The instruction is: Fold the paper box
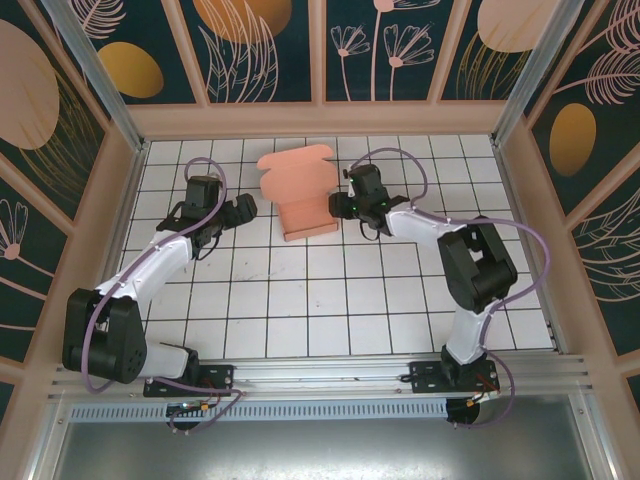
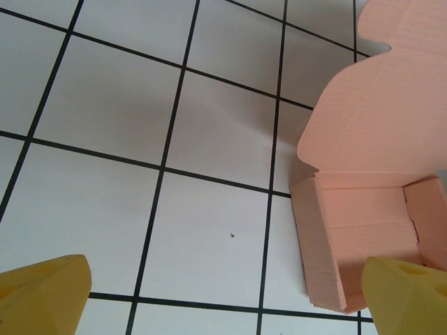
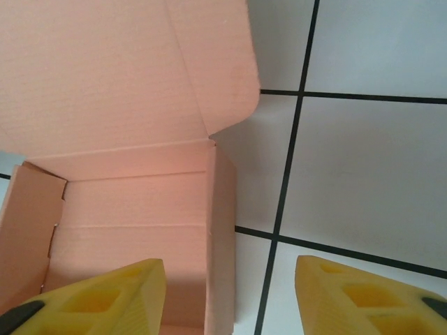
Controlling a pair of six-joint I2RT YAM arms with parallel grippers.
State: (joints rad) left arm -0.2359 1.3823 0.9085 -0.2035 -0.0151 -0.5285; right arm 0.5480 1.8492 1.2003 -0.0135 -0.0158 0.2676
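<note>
Patterned walls [image 1: 260, 50] fence the white tiled table [image 1: 330, 300]. At its far middle sits the paper box [image 1: 305, 200] — lid flap open. The right gripper [image 1: 338, 205] gapes half open astride its side wall; the left gripper [image 1: 245, 208] — wide open — hangs nearby, empty.
</note>
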